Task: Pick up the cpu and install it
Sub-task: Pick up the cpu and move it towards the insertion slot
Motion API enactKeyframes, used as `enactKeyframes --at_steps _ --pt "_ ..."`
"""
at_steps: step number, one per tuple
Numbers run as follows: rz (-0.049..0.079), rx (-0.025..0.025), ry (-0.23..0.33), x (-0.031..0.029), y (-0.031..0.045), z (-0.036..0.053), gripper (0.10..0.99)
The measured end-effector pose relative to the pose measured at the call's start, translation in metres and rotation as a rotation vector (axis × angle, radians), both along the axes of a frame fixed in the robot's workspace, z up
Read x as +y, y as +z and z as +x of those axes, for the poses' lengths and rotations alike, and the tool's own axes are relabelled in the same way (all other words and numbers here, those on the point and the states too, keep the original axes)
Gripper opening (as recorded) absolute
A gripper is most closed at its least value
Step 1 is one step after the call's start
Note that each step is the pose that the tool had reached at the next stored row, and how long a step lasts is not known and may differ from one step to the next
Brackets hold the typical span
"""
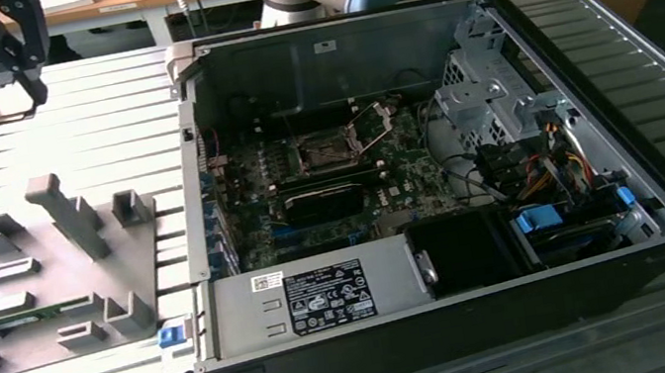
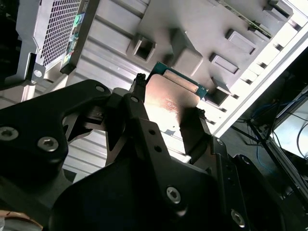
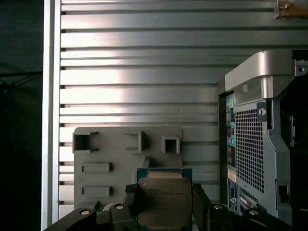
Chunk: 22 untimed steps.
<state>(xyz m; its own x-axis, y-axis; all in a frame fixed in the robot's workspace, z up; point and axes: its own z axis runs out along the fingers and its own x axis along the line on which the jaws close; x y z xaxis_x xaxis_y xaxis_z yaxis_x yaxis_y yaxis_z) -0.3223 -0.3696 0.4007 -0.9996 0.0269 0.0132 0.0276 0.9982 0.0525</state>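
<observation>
Though the exterior view sets the gripper (image 1: 7, 83) at its upper left, both wrist views show it pinching the cpu (image 3: 163, 202) (silvery face showing). The grey holder plate (image 3: 110, 149) lies behind it.

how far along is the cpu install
Done: the cpu is picked up, clamped in the gripper, clear of the holder plate. In hand: it hangs over the table, to the exterior view's left of the case. Left: the socket stands open and looks empty, so nothing is installed yet.
</observation>
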Motion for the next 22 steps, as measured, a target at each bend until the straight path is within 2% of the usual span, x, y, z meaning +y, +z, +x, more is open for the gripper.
enactKeyframes --at_steps 22 --pt "0.0 0.0001 0.0 0.0014 -0.0018 0.0226 0.541"
